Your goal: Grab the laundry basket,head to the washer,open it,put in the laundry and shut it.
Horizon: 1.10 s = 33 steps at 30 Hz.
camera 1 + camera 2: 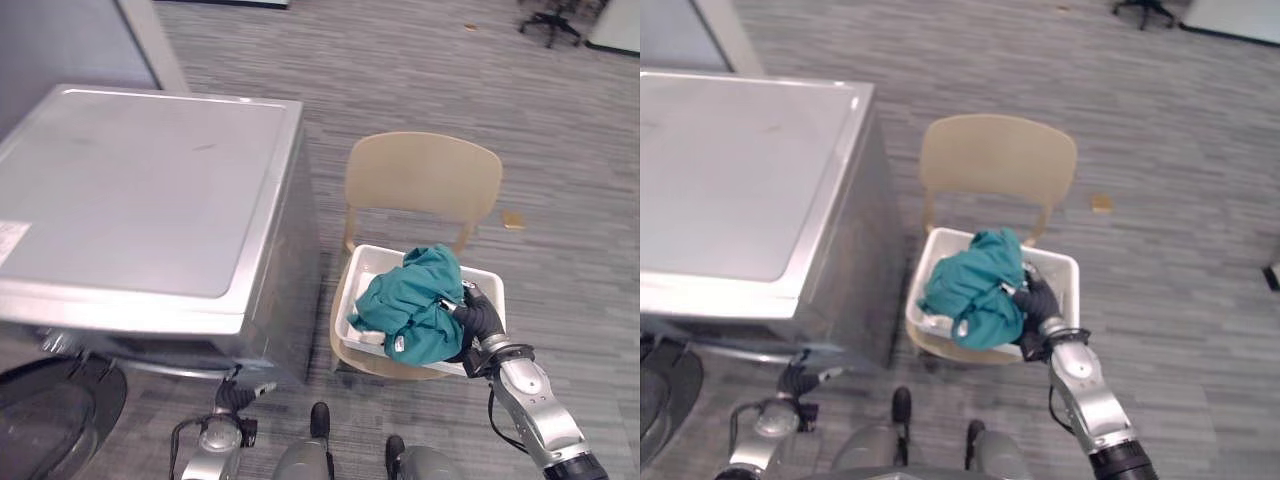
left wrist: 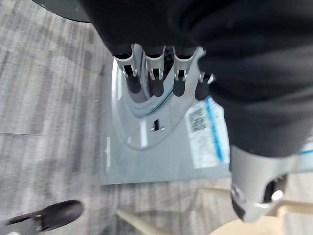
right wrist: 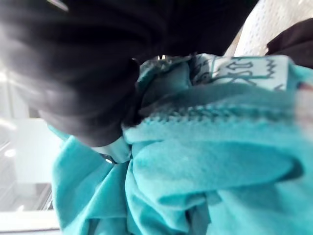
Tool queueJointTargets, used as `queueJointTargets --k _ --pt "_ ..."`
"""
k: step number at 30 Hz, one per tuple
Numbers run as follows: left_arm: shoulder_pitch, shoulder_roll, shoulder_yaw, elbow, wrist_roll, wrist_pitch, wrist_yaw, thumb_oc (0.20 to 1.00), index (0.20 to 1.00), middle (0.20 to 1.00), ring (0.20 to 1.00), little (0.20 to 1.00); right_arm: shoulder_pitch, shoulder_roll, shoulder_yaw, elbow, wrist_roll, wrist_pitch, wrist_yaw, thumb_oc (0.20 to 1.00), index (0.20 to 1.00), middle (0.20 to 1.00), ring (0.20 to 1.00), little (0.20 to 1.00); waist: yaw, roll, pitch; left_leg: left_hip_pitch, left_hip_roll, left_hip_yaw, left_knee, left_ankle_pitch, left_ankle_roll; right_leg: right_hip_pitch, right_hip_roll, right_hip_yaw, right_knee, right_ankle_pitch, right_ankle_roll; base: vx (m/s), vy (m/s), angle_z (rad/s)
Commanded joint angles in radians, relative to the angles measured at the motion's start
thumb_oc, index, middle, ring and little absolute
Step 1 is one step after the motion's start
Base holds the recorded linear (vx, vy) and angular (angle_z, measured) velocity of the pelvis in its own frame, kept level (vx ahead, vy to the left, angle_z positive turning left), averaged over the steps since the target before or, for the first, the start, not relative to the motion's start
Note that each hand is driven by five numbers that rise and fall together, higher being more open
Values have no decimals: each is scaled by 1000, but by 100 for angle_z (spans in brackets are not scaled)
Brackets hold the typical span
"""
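Right hand seemingly gripping laundry (basketed)

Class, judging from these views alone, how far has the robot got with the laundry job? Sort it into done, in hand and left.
Done: the white basket sits on a tan chair beside the washer. In hand: the right hand is at the teal garment heaped in the basket; its fingers are buried in the cloth. The left hand hangs low before the washer, fingers straight. Left: the garment must go in and the washer be shut.
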Motion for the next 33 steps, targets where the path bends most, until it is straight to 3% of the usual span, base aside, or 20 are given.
queueJointTargets --k 1,4,5,8,9,12,13,15,20,24,25,26,27,28,29,33 --pt "-8 44 0 -83 40 -68 20 1000 1000 1000 1000 1000 -99 15 -25 -43 7 -94 -18 200 200 200 200 200 66 -11 -54 -146 24 -27 -32 69 -88 124 29 -25 -249 -2 10 -331 -313 103" --pt "-9 37 -10 -174 44 -78 12 1000 1000 1000 1000 1000 -137 -8 -22 -20 4 -94 -37 200 200 200 200 200 69 15 -40 -193 24 -37 -87 85 -113 99 67 -60 -304 9 -15 -500 -253 82" --pt "-28 46 -30 -230 67 -90 2 1000 1000 1000 1000 1000 -155 -21 -16 -8 0 -88 -48 200 200 200 200 200 57 3 -24 -173 15 1 -63 45 -89 91 39 -106 -314 24 -10 -239 -48 139" --pt "-40 64 -57 -292 114 -104 -5 1000 1000 1000 1000 1000 -165 -24 -5 -8 1 -88 -48 200 200 200 200 200 48 -9 -28 -159 5 -10 27 2 -73 77 19 -148 -336 57 -6 -331 -77 121" --pt "-78 73 -111 -356 147 -122 -15 1000 1000 1000 1000 1000 -192 -25 21 -18 5 -92 -46 200 200 200 200 200 23 -46 -35 -98 -4 22 144 -127 -49 58 -20 -194 -367 95 -4 -217 -52 111" --pt "-113 78 -165 -390 176 -131 -14 1000 1000 1000 1000 1000 -216 -14 49 -17 8 -91 -44 200 200 200 200 200 -3 -42 -69 -16 5 63 83 -127 -46 55 -10 -220 -402 114 5 -23 30 89" --pt "-150 76 -207 -406 212 -133 -5 1000 1000 1000 1000 1000 -236 -3 71 -14 18 -94 -44 200 200 200 200 200 -13 -38 -100 26 4 84 -25 -110 -47 61 -3 -231 -420 121 14 83 114 84" --pt "-212 78 -265 -424 259 -142 6 1000 1000 1000 1000 1000 -258 17 105 -6 41 -93 -48 200 200 200 200 200 -22 -43 -117 48 -6 70 -88 -96 -48 72 -4 -239 -430 124 18 85 114 40" --pt "-369 38 -391 -388 341 -129 53 1000 1000 1000 1000 1000 -331 73 209 21 92 -85 -59 200 200 200 200 200 -39 -56 -145 72 -13 73 -93 -112 -46 97 -13 -234 -429 128 30 49 74 -12" --pt "-448 18 -432 -369 380 -119 92 1000 1000 1000 1000 1000 -354 126 267 33 143 -85 -57 200 200 200 200 200 -44 -59 -146 83 -14 80 -93 -118 -40 97 -17 -218 -421 131 36 22 40 11" --pt "-468 9 -440 -359 390 -116 108 853 853 853 853 853 -358 144 292 41 162 -86 -52 200 200 200 200 200 -45 -59 -147 86 -14 85 -93 -120 -38 97 -18 -213 -420 133 37 11 29 -7" --pt "-468 9 -440 -359 390 -116 108 470 470 470 470 470 -358 144 292 41 162 -86 -52 200 200 200 200 200 -45 -59 -147 86 -14 85 -93 -120 -38 97 -18 -212 -420 133 37 25 27 -29" --pt "-479 4 -443 -349 399 -111 129 200 200 200 200 200 -348 161 320 44 184 -82 -43 222 222 222 222 222 -48 -59 -149 93 -14 90 -93 -123 -35 98 -19 -204 -418 135 39 29 22 -29" --pt "-481 3 -439 -346 403 -111 137 200 200 200 200 200 -333 171 339 53 212 -71 -26 708 708 708 708 708 -50 -59 -150 99 -14 95 -93 -126 -34 100 -20 -198 -418 137 40 45 30 -32" --pt "-469 12 -428 -349 401 -112 139 200 200 200 200 200 -315 169 359 58 246 -60 -7 1000 1000 1000 1000 1000 -51 -58 -152 104 -14 98 -93 -127 -34 103 -20 -190 -418 138 41 26 16 -12" --pt "-410 31 -383 -358 381 -112 135 200 200 200 200 200 -257 137 380 50 257 -36 39 1000 1000 1000 1000 1000 -52 -57 -158 117 -12 106 -93 -131 -36 113 -22 -183 -420 138 41 32 1 -15"
